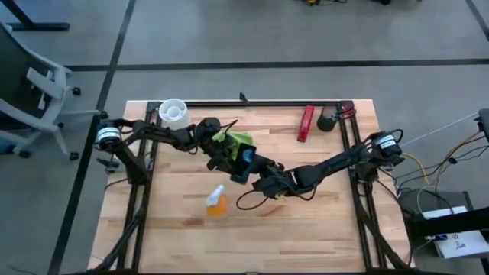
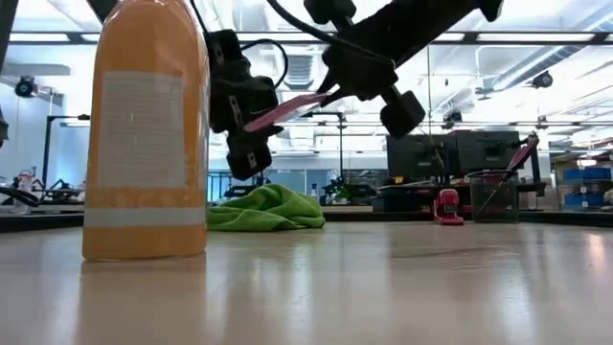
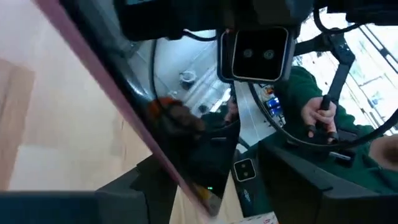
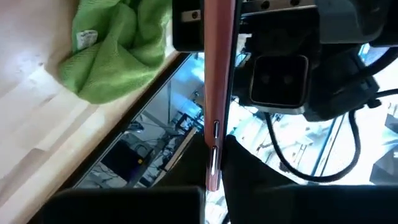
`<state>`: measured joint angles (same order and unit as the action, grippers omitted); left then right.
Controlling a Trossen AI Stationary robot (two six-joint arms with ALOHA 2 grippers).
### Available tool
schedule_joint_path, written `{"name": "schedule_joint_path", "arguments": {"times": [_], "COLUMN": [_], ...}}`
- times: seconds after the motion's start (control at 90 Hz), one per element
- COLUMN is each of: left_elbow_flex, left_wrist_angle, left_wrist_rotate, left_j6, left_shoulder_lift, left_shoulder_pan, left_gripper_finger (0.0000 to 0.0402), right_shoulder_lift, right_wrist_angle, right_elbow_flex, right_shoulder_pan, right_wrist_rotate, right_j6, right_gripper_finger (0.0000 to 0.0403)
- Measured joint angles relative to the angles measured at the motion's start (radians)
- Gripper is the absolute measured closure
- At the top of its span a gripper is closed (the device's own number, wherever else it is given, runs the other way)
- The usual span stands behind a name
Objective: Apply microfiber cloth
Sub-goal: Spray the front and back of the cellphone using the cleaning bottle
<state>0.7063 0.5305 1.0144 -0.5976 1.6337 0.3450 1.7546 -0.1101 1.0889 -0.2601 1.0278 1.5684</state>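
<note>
Lime-green and soft, the cloth [image 1: 235,140] lies crumpled on the desk [image 1: 328,229], toward the far edge, and nothing holds it yet. Both of your arms meet above the middle of the desk and the right one carries the phone [image 1: 244,164] between them, lifted in the air. The left gripper [image 1: 226,159] is open around the phone at the end near the cloth. The right gripper [image 1: 263,178] pinches the opposite end. In the low view you see the phone's pink edge tilted, well above the wood, and the cloth rests flat on the desk behind it.

The relation that matters for you: the cloth is just beside the left gripper, on its far side, and slightly under that arm's wrist. From the right gripper it lies beyond the phone, so the left arm is clearly nearer. The phone's long axis runs from one gripper to the other, diagonal across the desk, and one end points almost to the cloth.

I judge that one gripper must move clear of the phone before it can take the cloth, and the left one has the shorter way. The orange bottle [image 1: 216,202] stands near the front, apart from all this.
</note>
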Motion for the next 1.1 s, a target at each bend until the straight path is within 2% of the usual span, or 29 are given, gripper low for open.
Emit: {"name": "schedule_joint_path", "arguments": {"times": [0.211, 0.4, 0.7, 0.844, 0.944, 1.011, 1.1], "left_elbow_flex": [0.000, -0.001, -0.003, -0.010, -0.014, -0.015, -0.015], "left_wrist_angle": [0.019, 0.020, 0.026, 0.039, 0.028, 0.027, 0.027], "left_wrist_rotate": [-0.037, -0.047, -0.038, -0.029, -0.044, -0.076, -0.134], "left_j6": [0.031, 0.097, 0.171, 0.209, 0.229, 0.254, 0.299], "left_shoulder_lift": [0.000, -0.002, -0.060, -0.088, -0.093, -0.094, -0.095], "left_shoulder_pan": [0.003, 0.004, 0.024, 0.042, 0.040, 0.040, 0.033], "left_gripper_finger": [0.0289, 0.0385, 0.0393, 0.0394, 0.0394, 0.0394, 0.0394], "right_shoulder_lift": [0.000, 0.000, -0.035, -0.099, -0.173, -0.235, -0.320], "right_wrist_angle": [-0.005, -0.006, -0.015, 0.042, 0.131, 0.202, 0.238], "right_elbow_flex": [0.001, 0.001, 0.003, -0.002, -0.002, -0.002, -0.003], "right_shoulder_pan": [-0.001, -0.002, -0.037, -0.055, -0.053, -0.034, 0.017], "right_wrist_rotate": [-0.005, -0.004, 0.015, 0.019, -0.017, -0.120, -0.329], "right_j6": [-0.010, -0.010, -0.042, -0.246, -0.481, -0.696, -0.962], "right_gripper_finger": [0.0395, 0.0343, 0.0271, 0.0262, 0.0265, 0.0270, 0.0278]}}
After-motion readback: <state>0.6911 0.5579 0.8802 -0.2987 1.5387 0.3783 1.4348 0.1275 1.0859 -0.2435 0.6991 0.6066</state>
